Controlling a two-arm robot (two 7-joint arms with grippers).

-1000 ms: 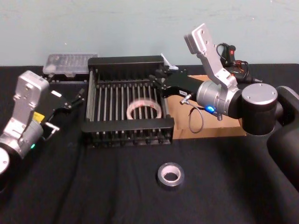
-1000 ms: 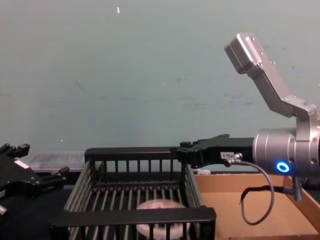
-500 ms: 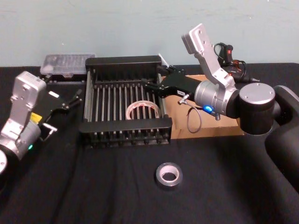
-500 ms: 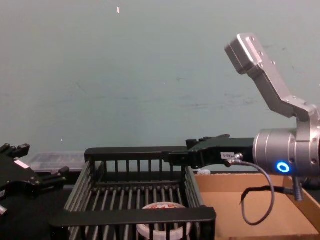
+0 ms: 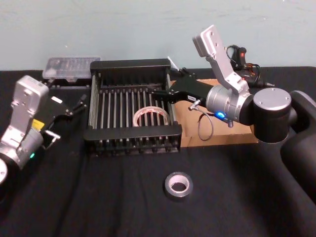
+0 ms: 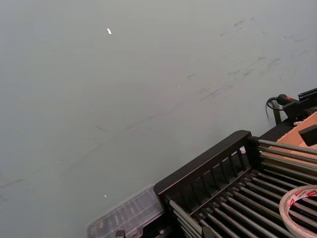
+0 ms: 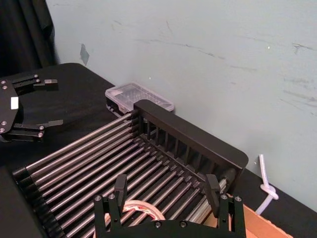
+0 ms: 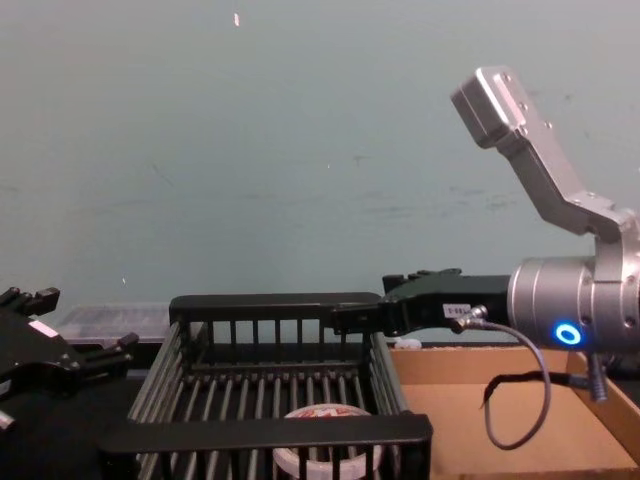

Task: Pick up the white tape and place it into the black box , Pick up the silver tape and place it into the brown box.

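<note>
The white tape (image 5: pixel 152 117) lies flat on the bars inside the black box (image 5: pixel 98 133), near its right front corner; its reddish-marked top also appears in the chest view (image 8: pixel 325 452) and the right wrist view (image 7: pixel 143 209). Just above the basket's right side hovers my right gripper (image 5: pixel 165 83), open and empty (image 7: pixel 166 191). The silver tape (image 5: pixel 178 184) rests on the black table in front of the basket. The brown box (image 5: pixel 224 136) sits right of the basket, partly under my right arm. My left gripper (image 5: pixel 69 111) stands open left of the basket.
A clear plastic case (image 5: pixel 71 65) sits behind the basket's left corner. Cables and a red-tipped plug (image 5: pixel 243 58) lie at the back right, and a white cord (image 7: pixel 267 191) behind the basket. The wall stands close behind the table.
My right gripper's fingers have spread wide above the basket. The white tape has settled flat on the basket's bars. The left arm has not moved.
</note>
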